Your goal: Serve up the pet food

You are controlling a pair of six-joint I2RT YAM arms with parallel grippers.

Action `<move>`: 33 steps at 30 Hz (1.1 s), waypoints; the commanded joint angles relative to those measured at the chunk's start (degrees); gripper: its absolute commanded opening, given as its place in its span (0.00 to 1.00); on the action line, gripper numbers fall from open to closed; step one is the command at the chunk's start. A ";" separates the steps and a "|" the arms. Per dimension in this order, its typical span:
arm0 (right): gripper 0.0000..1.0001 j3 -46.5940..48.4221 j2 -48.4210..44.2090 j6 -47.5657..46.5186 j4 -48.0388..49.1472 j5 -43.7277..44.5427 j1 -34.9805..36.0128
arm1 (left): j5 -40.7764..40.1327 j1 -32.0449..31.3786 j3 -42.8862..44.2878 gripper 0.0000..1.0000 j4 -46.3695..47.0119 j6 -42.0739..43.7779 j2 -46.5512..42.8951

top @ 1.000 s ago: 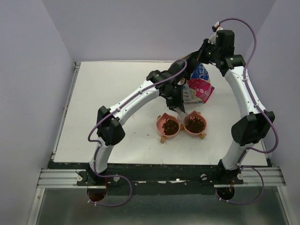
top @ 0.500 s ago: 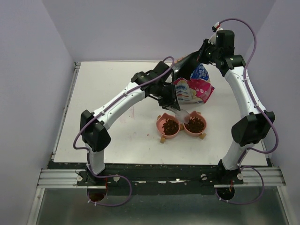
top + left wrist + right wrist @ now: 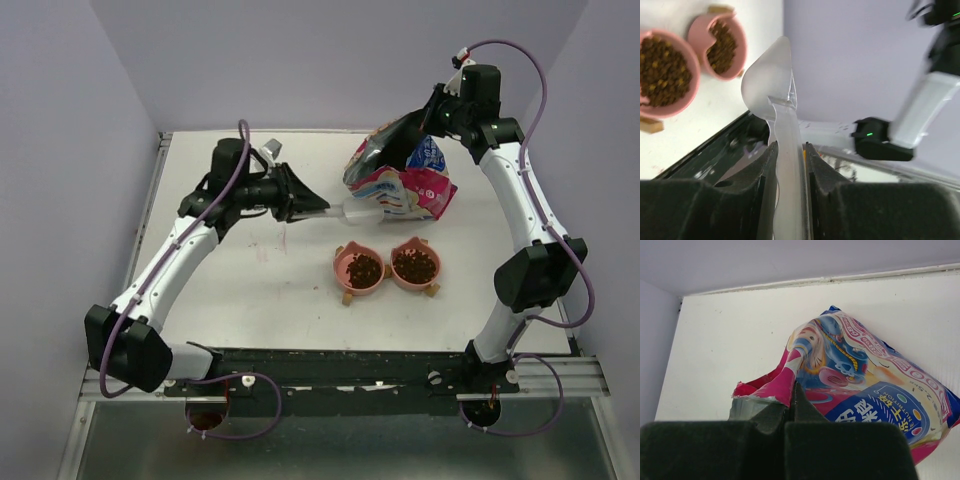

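Observation:
Dark brown kibble (image 3: 364, 268) fills both salmon-pink twin bowls (image 3: 344, 257) in the middle of the table, also in the left wrist view (image 3: 660, 62). My left gripper (image 3: 318, 208) is shut on the handle of a clear plastic scoop (image 3: 358, 210), held level left of the bag; the scoop's bowl (image 3: 767, 82) looks empty. My right gripper (image 3: 428, 112) is shut on the torn top edge of the printed food bag (image 3: 405, 180), holding its mouth open (image 3: 790, 385).
The white table (image 3: 230, 290) has a few stray crumbs left of the bowls. Purple walls close in the back and both sides. The black rail with the arm bases runs along the near edge.
My left arm has swung left and back, lifting the scoop away from above the bowls to beside the bag's mouth. The right arm and bag have barely moved.

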 commanded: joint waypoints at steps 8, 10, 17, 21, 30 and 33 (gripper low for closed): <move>0.00 -5.88 -8.83 2.54 11.84 -8.00 0.17 | 0.12 6.67 7.51 0.00 24.66 -28.21 6.09; 0.00 -6.32 -9.44 2.37 11.84 -8.00 0.26 | -1.88 6.58 11.56 0.00 20.74 -27.78 9.61; 0.00 -5.62 -11.29 3.86 12.27 -8.61 1.67 | -8.84 4.65 20.63 0.00 5.34 -22.33 16.75; 0.01 -5.10 -11.29 5.44 12.89 -10.11 3.16 | -11.83 3.16 19.75 0.00 1.90 -22.68 18.41; 0.00 -0.53 -9.27 7.47 12.19 -10.64 4.83 | -30.62 -0.01 40.88 0.00 -25.82 -18.64 29.29; 0.00 1.23 -8.39 7.55 11.49 -10.02 5.27 | -35.90 -1.06 49.61 0.00 -33.07 -17.76 34.84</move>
